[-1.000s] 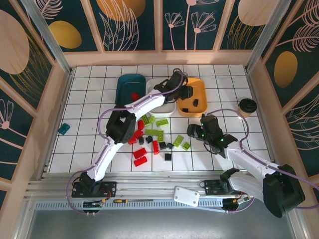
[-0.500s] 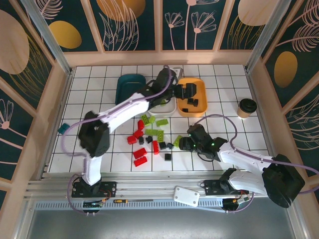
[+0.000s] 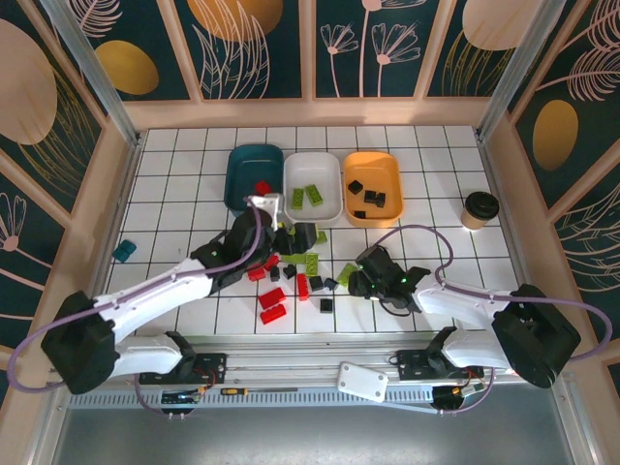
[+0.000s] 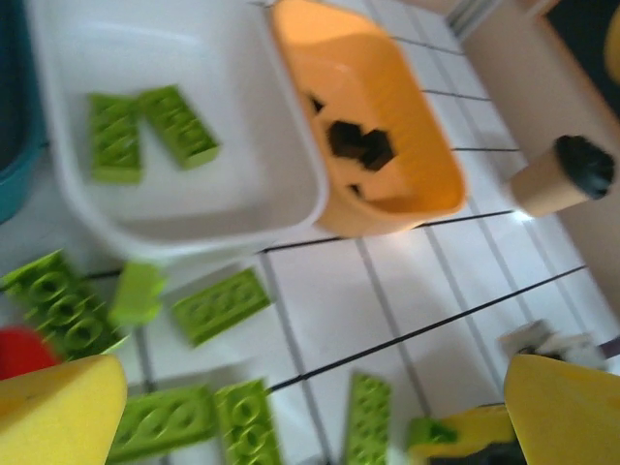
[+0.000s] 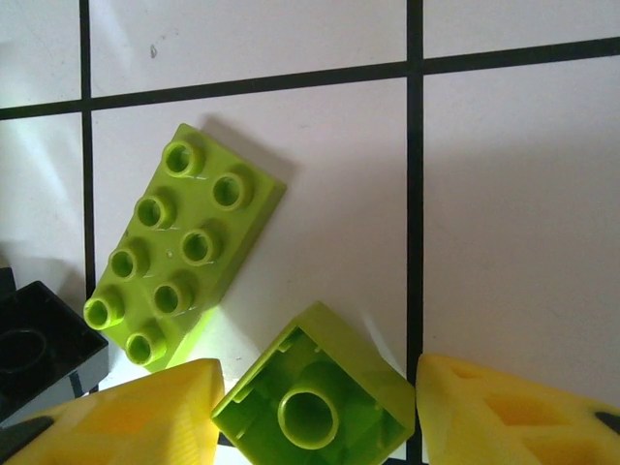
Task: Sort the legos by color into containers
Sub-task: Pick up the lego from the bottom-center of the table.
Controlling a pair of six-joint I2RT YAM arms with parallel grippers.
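Observation:
Three containers line the back: dark teal (image 3: 254, 174) holding a red lego, white (image 3: 313, 186) holding two lime legos (image 4: 150, 131), orange (image 3: 372, 189) holding black ones (image 4: 358, 145). Loose red (image 3: 272, 298), lime (image 3: 302, 259) and black (image 3: 325, 304) legos lie mid-table. My left gripper (image 3: 286, 237) (image 4: 310, 426) hangs open and empty over the lime legos, just in front of the white tray. My right gripper (image 3: 360, 279) (image 5: 315, 417) is closing on a small upside-down lime lego (image 5: 310, 397) that rests on the table, a finger at each side.
A long lime lego (image 5: 184, 257) and a black one (image 5: 39, 349) lie just left of the upside-down lego. A tan cup with a black lid (image 3: 479, 208) stands at the right. A lone teal block (image 3: 124, 251) sits at the left. Wooden walls ring the tiled table.
My left arm has drawn back from over the white and orange trays to the pile, its gripper now open. My right gripper has moved down onto the small lime lego and is closing on it.

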